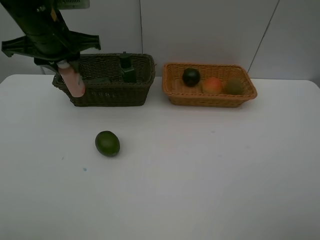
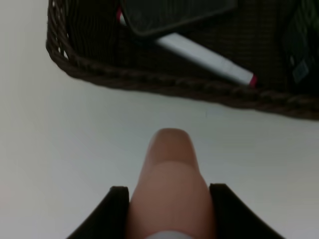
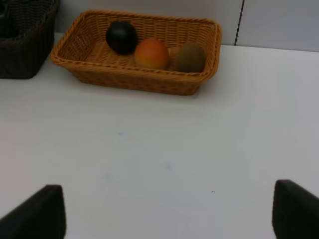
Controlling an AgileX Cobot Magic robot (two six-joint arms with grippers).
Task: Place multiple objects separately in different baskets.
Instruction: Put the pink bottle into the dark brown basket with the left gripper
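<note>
The left end effector was clamped on the pink bottle, which hung cap-up just outside the front left corner of the dark basket, near the worktop's rear edge; by my judgement it was held there for carrying over the rim, not yet released. The right end effector stood wide and held nothing, facing the tan basket, apparently idle. The sorting appeared deliberate: fruit in the tan basket, other goods in the dark one. Counted: two baskets; in the tan one, one mangosteen, one peach, one kiwi; in the dark one, one pump bottle, one marker, and a dark flat item I could not identify; one green fruit lay loose on the worktop, left of centre, well apart from both baskets.
</note>
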